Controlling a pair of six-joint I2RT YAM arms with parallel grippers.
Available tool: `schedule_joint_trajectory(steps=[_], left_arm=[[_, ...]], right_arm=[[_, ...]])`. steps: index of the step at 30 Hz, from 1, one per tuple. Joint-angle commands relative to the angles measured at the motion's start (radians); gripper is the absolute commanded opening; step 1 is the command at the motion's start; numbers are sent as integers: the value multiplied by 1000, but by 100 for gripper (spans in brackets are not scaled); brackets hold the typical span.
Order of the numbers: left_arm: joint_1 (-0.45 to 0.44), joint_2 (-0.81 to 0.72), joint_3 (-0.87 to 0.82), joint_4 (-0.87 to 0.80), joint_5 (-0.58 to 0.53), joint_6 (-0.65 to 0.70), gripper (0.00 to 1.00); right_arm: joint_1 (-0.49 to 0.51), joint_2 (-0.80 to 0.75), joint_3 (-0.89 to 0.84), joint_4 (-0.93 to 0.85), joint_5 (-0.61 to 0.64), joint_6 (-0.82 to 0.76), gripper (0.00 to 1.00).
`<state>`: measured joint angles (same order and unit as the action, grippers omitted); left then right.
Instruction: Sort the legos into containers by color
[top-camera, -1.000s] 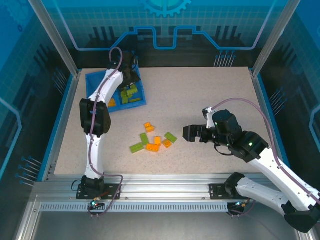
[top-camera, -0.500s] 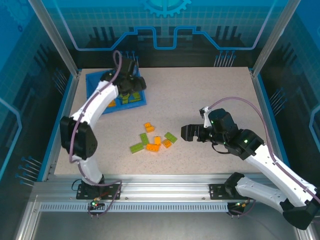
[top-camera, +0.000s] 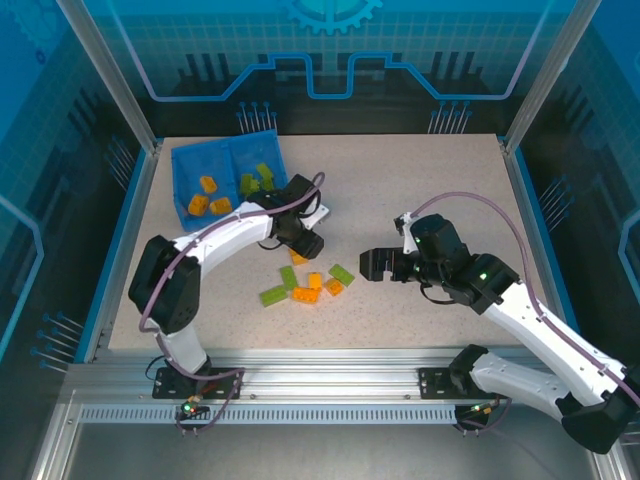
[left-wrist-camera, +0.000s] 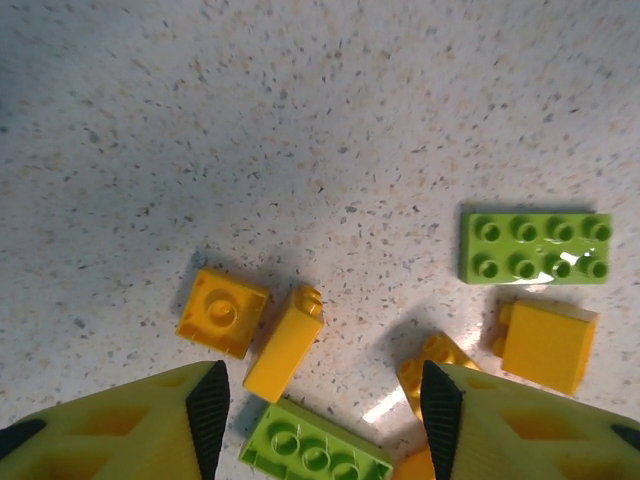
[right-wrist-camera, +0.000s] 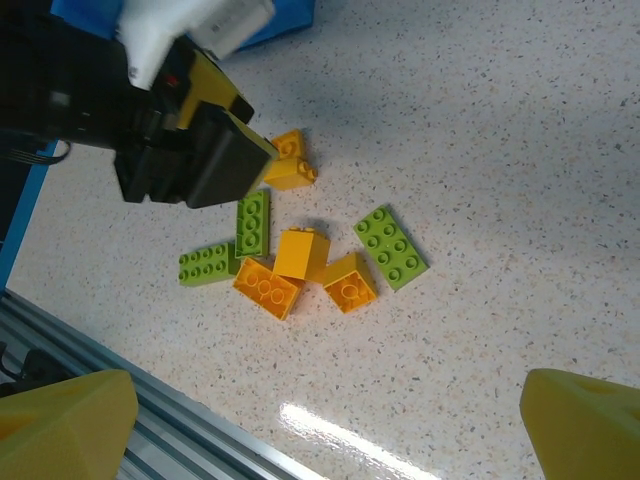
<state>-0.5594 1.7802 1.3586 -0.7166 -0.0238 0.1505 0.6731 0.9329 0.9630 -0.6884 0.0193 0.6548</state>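
Hovering with jaws apart and empty, left gripper (top-camera: 308, 243) has loose legos (top-camera: 304, 294) just beneath its tips. Right gripper (top-camera: 372, 265), spread wide, faces them across bare table (top-camera: 430, 190). Tray (top-camera: 180, 186) lies behind the left gripper, by the table's far-left edge.

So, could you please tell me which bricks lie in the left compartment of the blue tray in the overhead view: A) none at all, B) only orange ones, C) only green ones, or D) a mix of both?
B: in the top view the orange bricks lie in the left compartment of the tray, while the green bricks lie in the right one.
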Motion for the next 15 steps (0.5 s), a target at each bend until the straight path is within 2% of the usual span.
schedule_joint_trajectory(steps=[1,6,10,13,15], left_arm=[[-13,56,-2,-14,49,62,57],[-16,169,47,-55,-38,78,58],[-17,190,40,-38,-68,76,54],[-23,190,25,-22,-87,69,46],[-26,192,19,-17,-104,66,34]], right_arm=[[-13,-30,-11,-5,6,-5,100],[-14,-36,-13,-6,1,2,100],[-14,-38,-11,-14,2,-1,100],[-15,-42,-16,-10,3,3,100],[-15,-42,-17,-7,2,5,100]])
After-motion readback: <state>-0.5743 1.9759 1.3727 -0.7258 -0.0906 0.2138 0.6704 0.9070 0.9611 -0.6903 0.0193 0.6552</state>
